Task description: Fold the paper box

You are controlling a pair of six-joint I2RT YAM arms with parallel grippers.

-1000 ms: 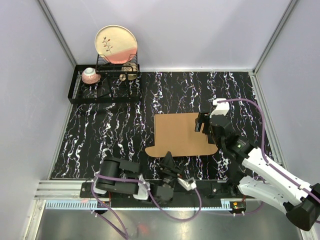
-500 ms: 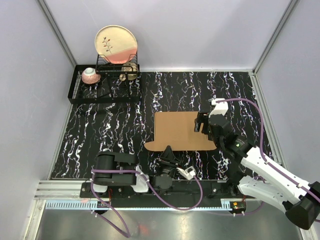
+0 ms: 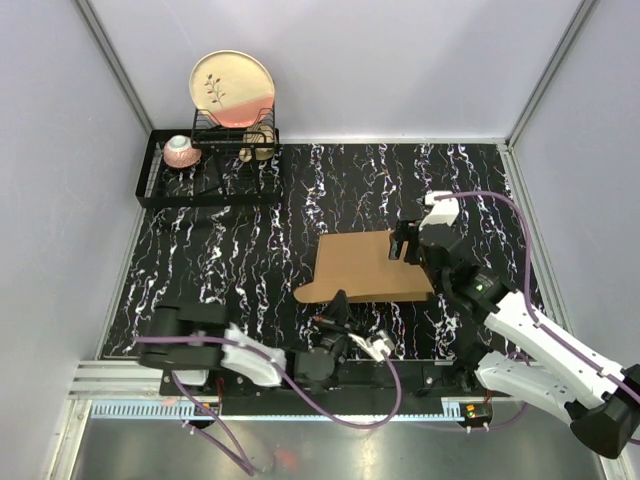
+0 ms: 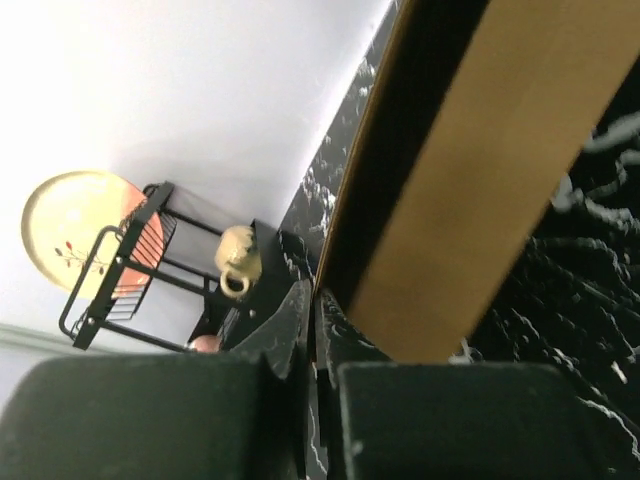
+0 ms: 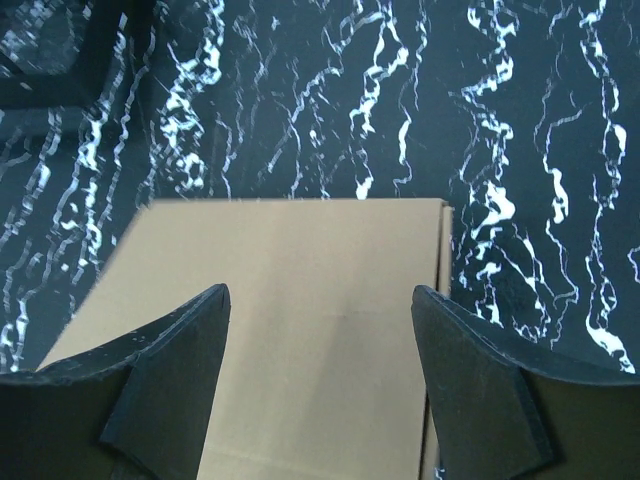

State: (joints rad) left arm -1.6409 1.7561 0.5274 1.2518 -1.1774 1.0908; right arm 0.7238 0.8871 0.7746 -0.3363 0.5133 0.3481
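The paper box (image 3: 362,265) is a hollow box of brown cardboard, open at its near side. It lies on the black marbled table (image 3: 240,250), a little to the right of the middle and closer to the near edge than to the far one. Its near-left corner ends in a pointed flap.

The left gripper (image 3: 338,303) reaches up from the near edge of the table and meets the near edge of the box. In the left wrist view its two fingers (image 4: 270,335) are pressed together. A thin brown cardboard edge runs straight into the seam between them, so it appears to pinch the box there. Beside this edge there is a dark band and then a broad brown band. I cannot tell if the dark band is shadow or a gap between two layers.

The right gripper (image 3: 404,246) is over the right part of the box, near its right edge. Its fingers (image 5: 175,370) are spread wide, with bare cardboard between them and nothing held. I cannot tell if the tips touch the cardboard.

At the far left corner stands a black dish rack (image 3: 165,190) with an upright plate (image 3: 233,88), a pink cup (image 3: 182,151) and a beige mug (image 3: 259,146), well apart from the box.
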